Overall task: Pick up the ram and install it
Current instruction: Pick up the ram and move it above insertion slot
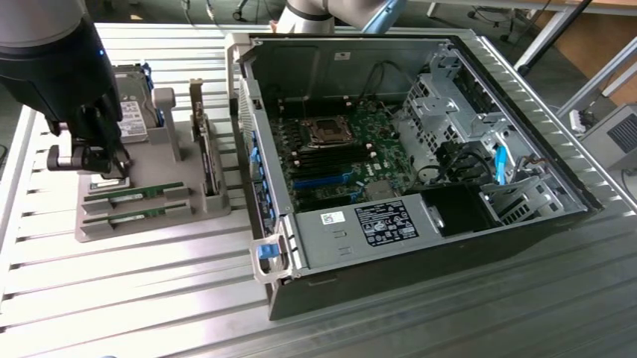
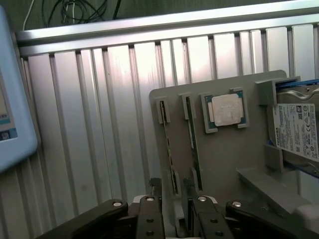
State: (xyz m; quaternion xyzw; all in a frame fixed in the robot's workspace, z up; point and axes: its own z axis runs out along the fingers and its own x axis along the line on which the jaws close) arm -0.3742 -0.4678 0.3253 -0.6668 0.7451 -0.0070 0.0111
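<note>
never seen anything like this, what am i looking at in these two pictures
The dark machine is a robot arm with a gripper at its end. One picture comes from a camera off the arm, the other from a camera on the arm's wrist. On the ribbed metal table sit an open computer case and a grey holder with two green ram sticks, a processor chip, a hard drive and an upright card. The gripper hangs over the ram sticks, fingers apart, holding nothing.
</note>
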